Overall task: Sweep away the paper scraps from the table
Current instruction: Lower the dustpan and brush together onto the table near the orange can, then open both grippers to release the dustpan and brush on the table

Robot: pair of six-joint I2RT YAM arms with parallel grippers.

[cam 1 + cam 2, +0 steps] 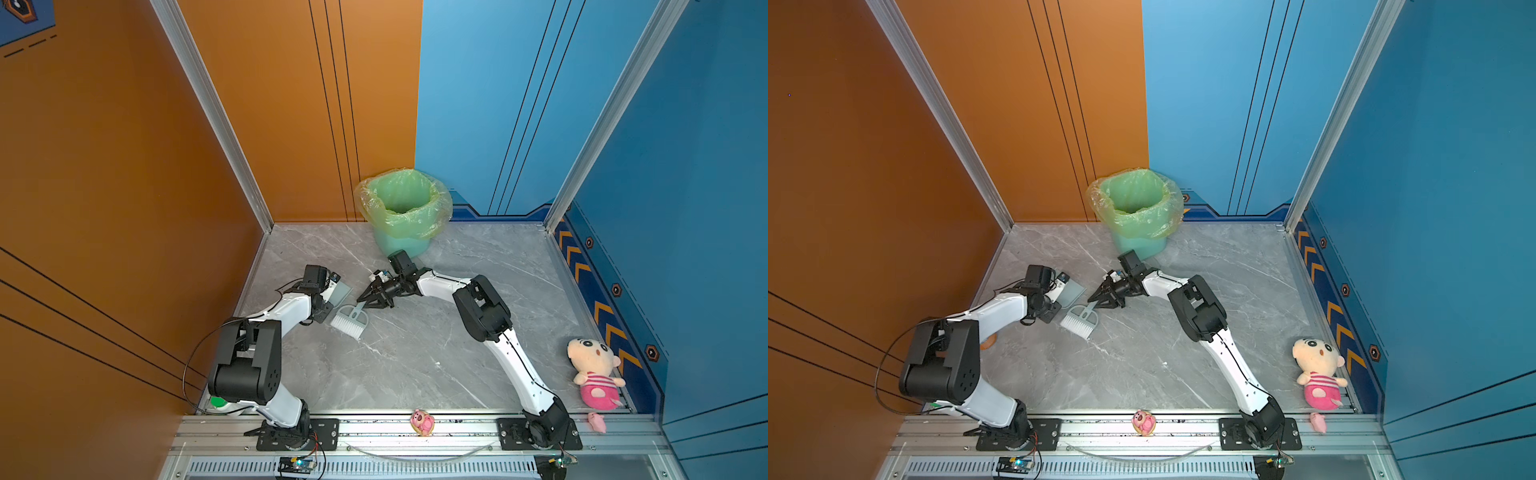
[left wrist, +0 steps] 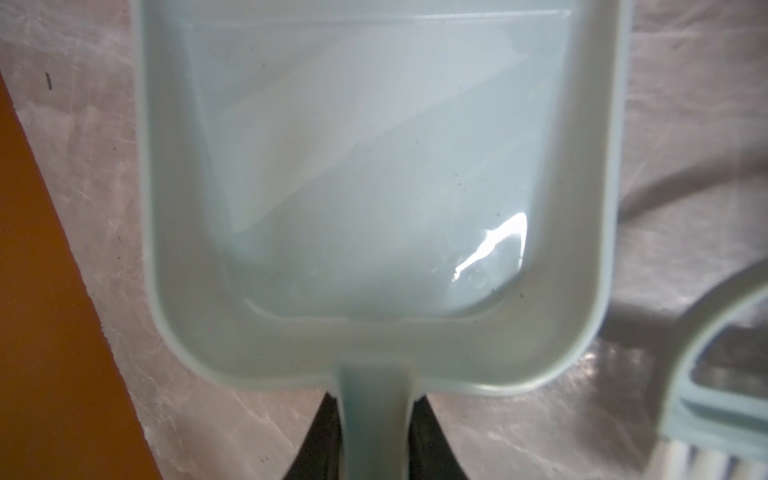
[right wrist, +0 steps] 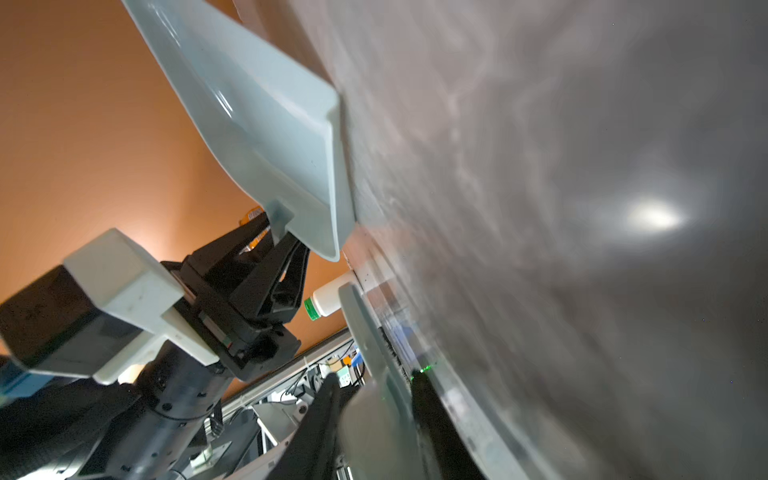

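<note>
Top views, desk: in both top views the grey marbled desk (image 1: 415,357) shows me no paper scraps. One small orange thing (image 1: 988,341) sits half hidden by my left arm, left of centre; I cannot tell what it is.
Top views, bin: the green-lined bin (image 1: 405,205) stands at the upper middle of the desk, against the wall. From here I see no scraps inside it.
Top views, tools: my left pincer (image 1: 329,298) carries the dustpan (image 1: 341,291) left of centre. The brush (image 1: 349,321) lies flat just below it, and my right pincer (image 1: 371,300) is at its handle end.
Left wrist, dustpan: the pan is empty, with its handle clamped between my left fingers (image 2: 428,440) at bottom centre.
Right wrist, brush: the handle runs between my right fingers (image 3: 428,419) at the bottom of the frame, blurred. I cannot tell whether they grip it or only flank it.
Step in hand: I judge that I am setting the tools down. I would spread the right pincer clear before backing off so the brush is not dragged, lay the pan flat before letting go, and check that orange thing first.
Room: orange wall on the left, blue wall on the right, aluminium rails around the desk. A plush toy (image 1: 594,374) lies at the right edge, well apart from the tools.
</note>
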